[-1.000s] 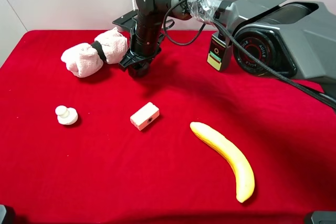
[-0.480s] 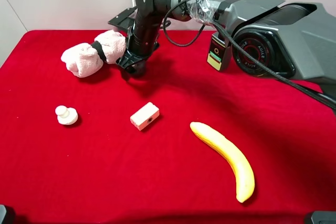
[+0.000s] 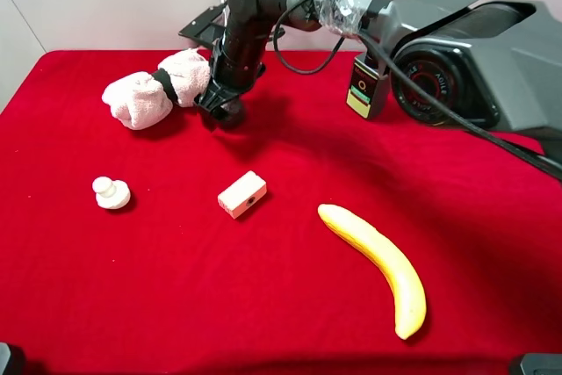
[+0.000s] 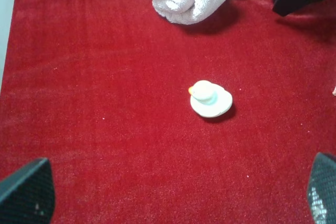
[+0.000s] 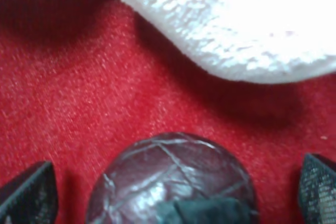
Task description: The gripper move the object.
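Straddling the object (image 5: 170, 179) beside the towel (image 5: 236, 19), the right gripper (image 3: 226, 111) is spread apart.

Desk (image 3: 70, 305): red cloth cover, matt, short fuzzy nap.
Towel (image 3: 145, 94): white terry cloth, rough and nubbly.
Fruit (image 5: 173, 171): dark maroon skin, glossy, creased.
Banana (image 3: 378, 256): yellow peel, smooth, faint sheen.
Block (image 3: 241, 194): cream, matt, smooth faces.
Right end effector (image 3: 226, 111): black, matt; fingers (image 5: 26, 195) rough with cross-hatched pads.

- Right end effector (image 3: 223, 111) shifted slightly toward the left edge of the surface (image 3: 290, 305), closer to the rolled towel (image 3: 156, 92).
- Wrist leaned further over, upper part raised toward the far edge.
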